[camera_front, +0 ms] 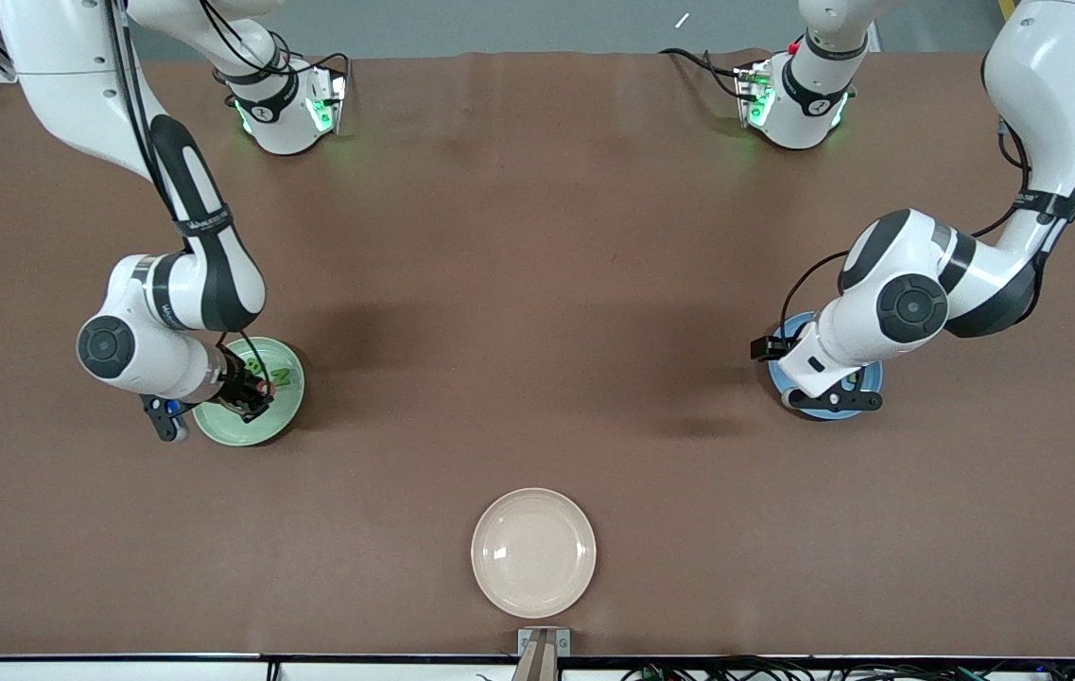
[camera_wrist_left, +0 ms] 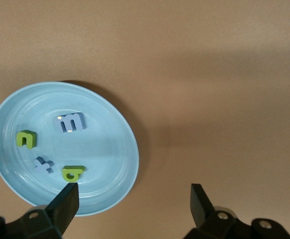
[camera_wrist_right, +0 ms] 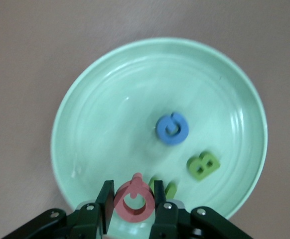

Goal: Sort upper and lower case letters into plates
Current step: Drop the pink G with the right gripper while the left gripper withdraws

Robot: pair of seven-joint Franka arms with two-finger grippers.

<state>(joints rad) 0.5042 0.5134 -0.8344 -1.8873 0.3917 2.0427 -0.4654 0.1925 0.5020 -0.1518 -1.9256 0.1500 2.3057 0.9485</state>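
Right wrist view: right tool (camera_wrist_right: 132, 203) grips pink letter (camera_wrist_right: 133, 200) over green plate (camera_wrist_right: 110, 99).

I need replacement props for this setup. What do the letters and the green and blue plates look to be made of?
Letters such as the blue m and green B: thick, matte, soft-edged, probably foam, possibly plastic. Green plate and blue plate: smooth, glossy with faint concentric rings and light glints, likely plastic or melamine, though glazed ceramic can't be excluded.

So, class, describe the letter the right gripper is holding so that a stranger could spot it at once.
Find the pale green plate toward the right arm's end of the table. Over it, the right gripper pinches a pink ring-shaped letter, the only pink piece there; the blue and green ones lie loose.
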